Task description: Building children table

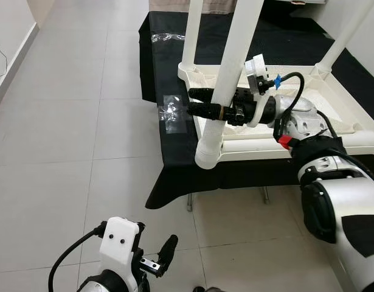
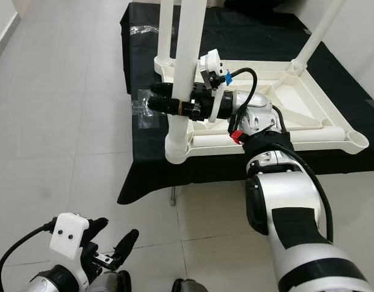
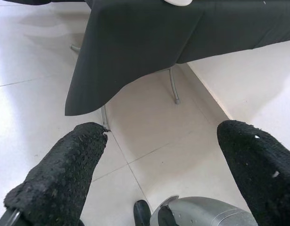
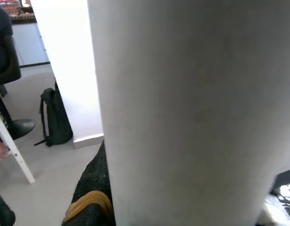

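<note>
— What covers the stand?
— A black cloth [image 1: 174, 176], draped over the edge, its corner hanging toward the tiled floor [image 1: 65, 134]. Thin metal legs [image 3: 173, 87] show beneath it.
— Anything on the cloth?
— Strips of clear tape near the edge.
— And farther off?
— A dark backpack [image 4: 55, 117] leaning against a white wall [image 4: 69, 61].
</note>
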